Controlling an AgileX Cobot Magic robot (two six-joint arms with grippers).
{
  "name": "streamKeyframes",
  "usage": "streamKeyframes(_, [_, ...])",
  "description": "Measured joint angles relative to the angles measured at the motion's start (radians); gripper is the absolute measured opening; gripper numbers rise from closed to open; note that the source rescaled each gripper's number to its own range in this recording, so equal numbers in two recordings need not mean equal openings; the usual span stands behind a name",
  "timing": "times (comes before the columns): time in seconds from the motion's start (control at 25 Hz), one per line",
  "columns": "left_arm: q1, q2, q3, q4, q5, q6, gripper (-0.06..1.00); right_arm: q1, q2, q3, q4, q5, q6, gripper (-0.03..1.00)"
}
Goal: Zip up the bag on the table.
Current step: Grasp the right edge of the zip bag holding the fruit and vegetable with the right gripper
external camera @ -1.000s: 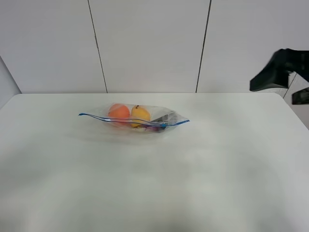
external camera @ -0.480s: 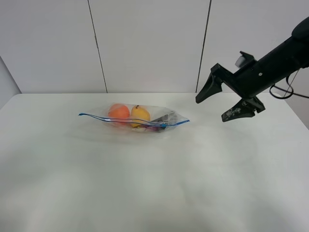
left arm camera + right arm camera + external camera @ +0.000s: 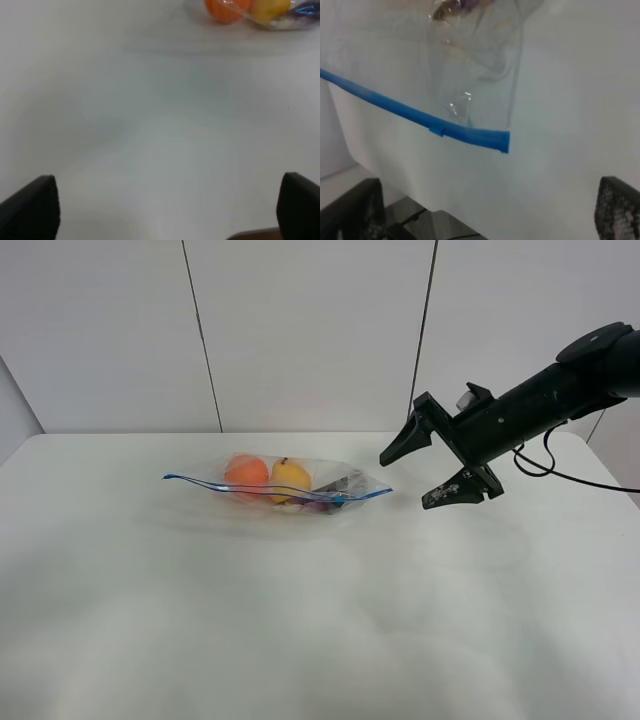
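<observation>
Toward the far middle of the desk (image 3: 300, 640) lies the bag (image 3: 280, 490), its blue seal strip (image 3: 420, 118) running along the near side. The right tool (image 3: 405, 483) hovers just beside the strip's right end, jaws spread wide and empty. The left tool (image 3: 165, 212) is also wide open, holding nothing, well apart from the bag. The film looks thin, slick and floppy, likely to slide or crumple, with the orange fruit (image 3: 246, 472) and yellow fruit (image 3: 291, 476) among the things inside. The best hold, I judge, is the stiffer strip end.

A pale wall (image 3: 310, 330) of flat panels, split by two dark vertical seams (image 3: 200, 335).
</observation>
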Motion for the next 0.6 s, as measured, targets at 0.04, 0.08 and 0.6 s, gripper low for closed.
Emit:
streamKeyframes(0.04, [0.0, 0.0, 0.0, 0.0, 0.0, 0.0, 1.0, 0.0, 0.011, 0.0, 0.006, 0.0, -0.007, 0.88])
streamKeyframes(0.08, [0.0, 0.0, 0.0, 0.0, 0.0, 0.0, 1.0, 0.0, 0.019, 0.0, 0.013, 0.0, -0.009, 0.86])
streamKeyframes(0.6, [0.0, 0.0, 0.0, 0.0, 0.0, 0.0, 1.0, 0.0, 0.089, 0.0, 0.139, 0.021, -0.062, 0.83])
